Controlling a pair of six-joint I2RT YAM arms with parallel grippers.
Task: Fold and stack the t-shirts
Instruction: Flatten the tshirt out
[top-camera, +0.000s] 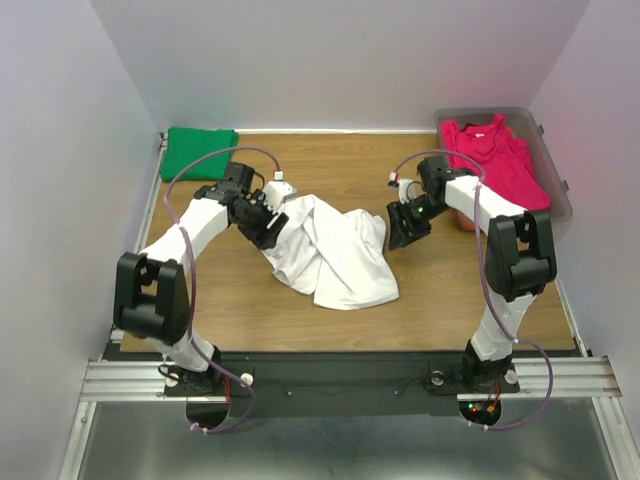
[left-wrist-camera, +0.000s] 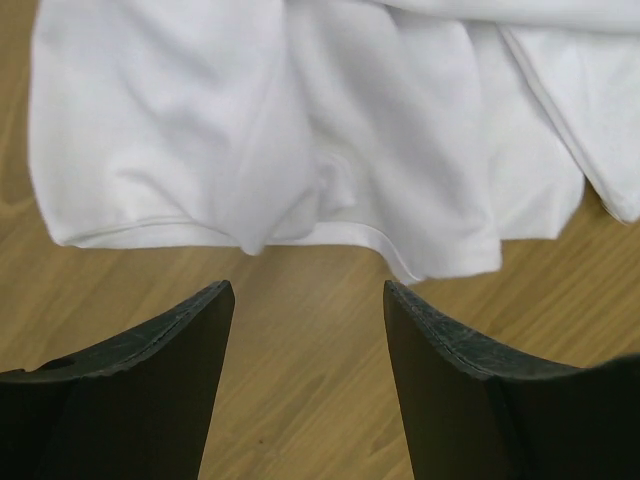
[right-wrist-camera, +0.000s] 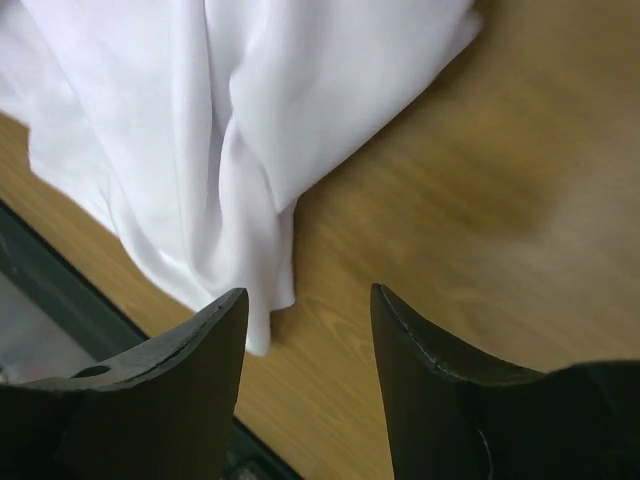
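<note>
Lying crumpled mid-desk (top-camera: 450, 290), white shirt (top-camera: 335, 250) sits between the two arms, bunched and creased, not folded. Its left part is under or against the left arm's wrist; its right edge is near the right claw (top-camera: 405, 230).

Left claw (top-camera: 268, 228) is at the shirt's left side. Left wrist view: left claw (left-wrist-camera: 308, 290) released, fingers (left-wrist-camera: 180, 350) spread, nothing between them, bare desk (left-wrist-camera: 300, 390) below. White shirt (left-wrist-camera: 300, 130) hem lies just ahead of the tips, apart from them.

Right wrist view: right claw (right-wrist-camera: 308, 292) also released, fingers (right-wrist-camera: 430, 360) apart, only desk (right-wrist-camera: 480, 200) wood in the gap. White shirt (right-wrist-camera: 200, 120) fills the upper left of the view, and one fold hangs down to just beside the finger on the left of the view. Cannot tell if it touches. Neither claw is grasping cloth.

Green shirt (top-camera: 200, 150) is folded flat at the far left corner of the desk, well apart from the white one.

Pink shirt (top-camera: 495, 155) lies spread in a clear tub (top-camera: 553, 185) at the far right corner, partly hidden by the right arm. A small orange patch shows in the tub's near left corner behind that arm, too hidden to tell what it is.

No stack is made yet: three shirts in three separate spots.
</note>
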